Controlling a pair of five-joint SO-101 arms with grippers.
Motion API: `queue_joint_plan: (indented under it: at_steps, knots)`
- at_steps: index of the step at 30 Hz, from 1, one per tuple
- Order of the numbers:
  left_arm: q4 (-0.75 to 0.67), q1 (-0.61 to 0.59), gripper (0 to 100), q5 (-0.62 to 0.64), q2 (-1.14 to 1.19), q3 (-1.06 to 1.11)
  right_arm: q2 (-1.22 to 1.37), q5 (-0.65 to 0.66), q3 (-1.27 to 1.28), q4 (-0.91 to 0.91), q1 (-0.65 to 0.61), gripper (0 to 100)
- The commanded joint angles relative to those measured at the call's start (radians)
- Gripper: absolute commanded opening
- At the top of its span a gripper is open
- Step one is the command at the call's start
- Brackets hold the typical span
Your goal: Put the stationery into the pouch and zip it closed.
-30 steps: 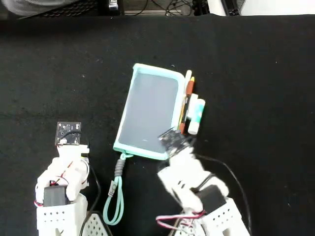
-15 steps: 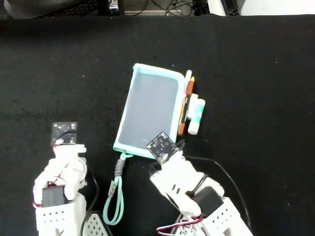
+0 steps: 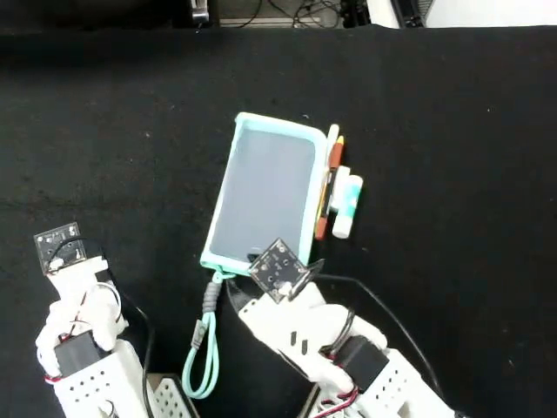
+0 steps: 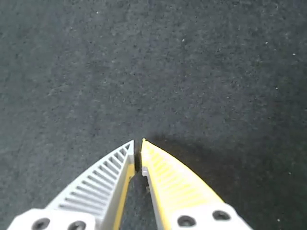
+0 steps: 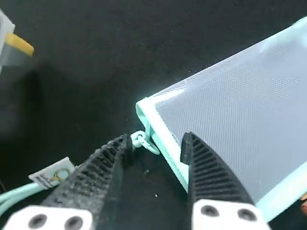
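Swinging across within the last second, the right gripper [image 5: 156,139] has left the pouch's 5 o'clock corner, beside the stationery, for its 7 o'clock corner, while the left arm has drawn off toward 8 o'clock on the table [image 3: 435,131]. The pouch [image 3: 265,196] and its contents have not shifted.

The pouch lies flat at mid-table, long axis running roughly 12 to 6. The stationery [image 3: 335,187], some pens and a white tube, lies along its 3 o'clock edge, touching it; whether any of it is partly inside I cannot tell. A mint strap [image 3: 204,348] trails from the 7 o'clock corner.

The right gripper's jaws stand moderately apart, straddling that corner and the small link where the strap joins, holding nothing. The left gripper [image 4: 139,143] has its tips pressed together over bare cloth, with nothing between them.

By the look of it, the pouch is light, soft and floppy, with a mesh face that would buckle and slide. The stitched mint border at the corner seems the firmer hold for pinning it.
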Motion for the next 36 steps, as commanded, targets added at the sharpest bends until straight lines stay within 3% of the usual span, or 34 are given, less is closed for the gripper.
queue_joint_plan:
  at_steps: [1,13,16,20,29,36]
  knots:
    - [0.012,-0.005,4,0.008,-0.005,0.013,-0.062,-0.037,-0.007,-0.052,-0.011,19.0]
    - [0.012,-0.005,5,0.008,-0.005,0.013,0.007,-0.037,-0.318,0.051,-0.008,19.1]
    - [0.012,-0.005,5,0.008,-0.005,0.013,0.140,-0.046,-0.361,0.025,-0.008,19.4]
    - [0.012,-0.005,4,0.008,-0.005,0.013,0.392,-0.152,-0.363,-0.080,-0.011,19.4]
    - [0.012,-0.005,4,0.008,-0.005,0.013,0.966,-0.158,-0.380,-0.322,-0.017,19.4]
    - [0.012,-0.005,4,0.008,-0.005,0.013,1.184,-0.222,-0.476,-0.345,-0.204,19.4]
